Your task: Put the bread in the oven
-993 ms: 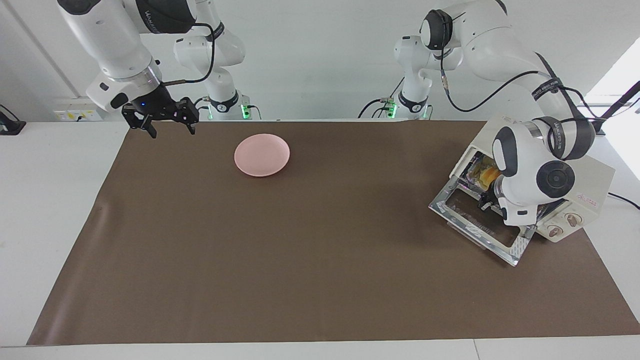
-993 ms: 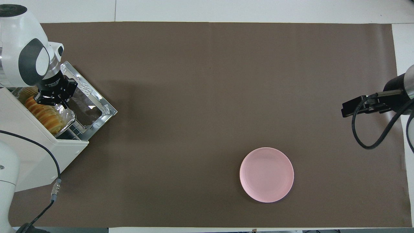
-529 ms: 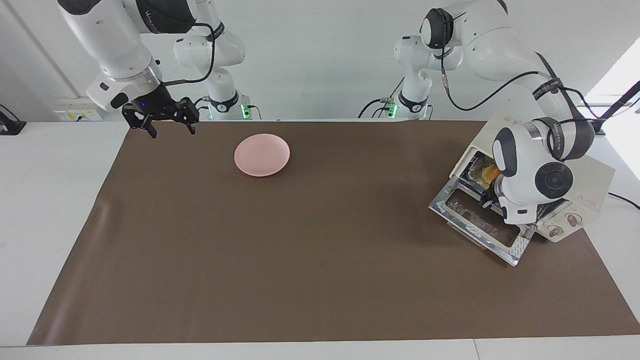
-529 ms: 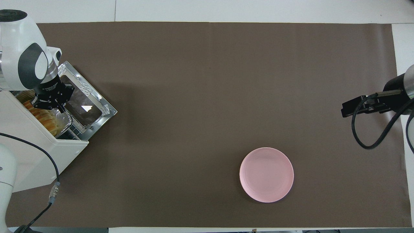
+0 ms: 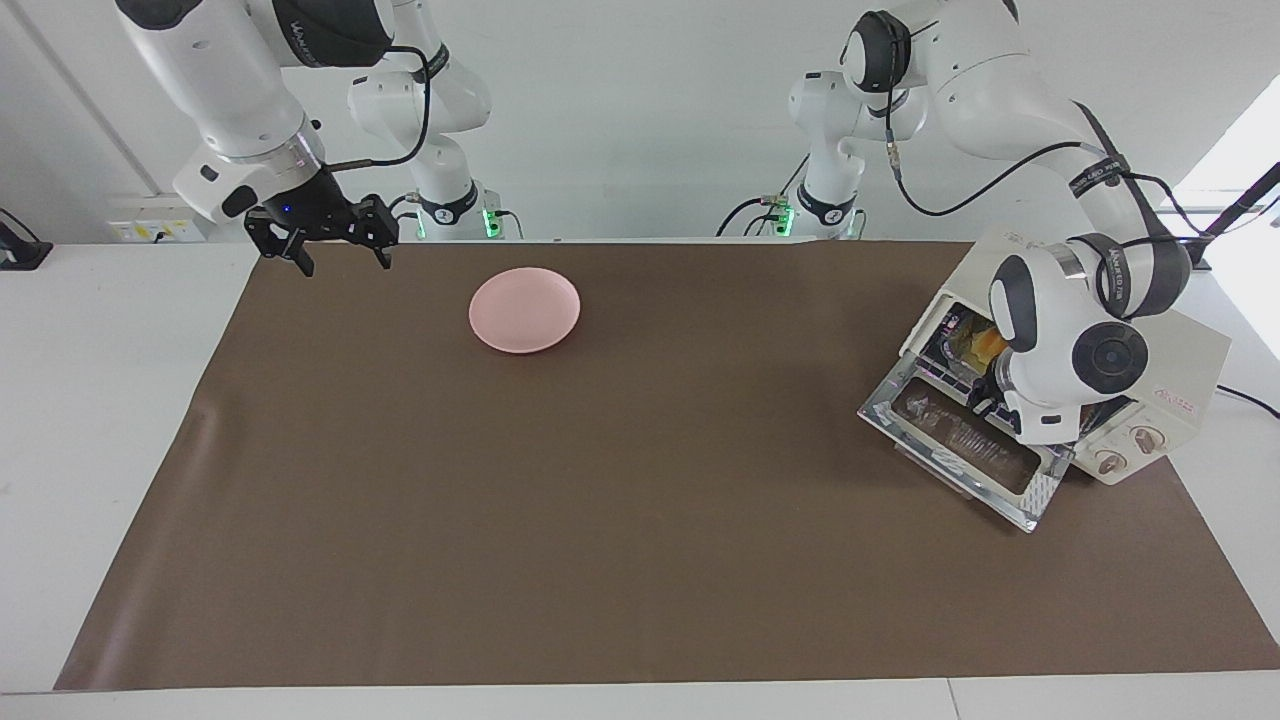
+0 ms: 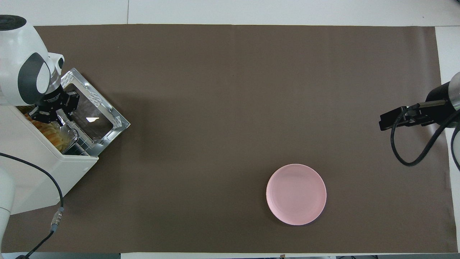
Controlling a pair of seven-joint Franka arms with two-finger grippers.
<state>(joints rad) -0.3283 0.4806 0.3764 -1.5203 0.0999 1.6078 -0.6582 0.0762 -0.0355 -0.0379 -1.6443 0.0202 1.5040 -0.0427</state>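
Observation:
The cream-white oven (image 5: 1187, 362) stands at the left arm's end of the table, its glass door (image 5: 958, 448) dropped open. The golden bread (image 5: 984, 346) lies in a crinkled foil tray inside the oven mouth; in the overhead view the bread (image 6: 49, 131) and the tray (image 6: 72, 135) show only partly under the oven top (image 6: 32, 162). My left gripper (image 5: 984, 402) is at the oven mouth over the door, against the tray's edge (image 6: 54, 117). My right gripper (image 5: 342, 259) waits open and empty over the middle of the mat's edge at the right arm's end (image 6: 384, 124).
A round pink plate (image 5: 524, 309) sits empty on the brown mat (image 5: 600, 500), nearer to the robots and toward the right arm's end; it also shows in the overhead view (image 6: 296, 194). The open door (image 6: 94, 120) juts out over the mat.
My left gripper has moved toward the oven mouth, and the foil tray with the bread has slid deeper inside, so less bread shows. The right arm has not moved.

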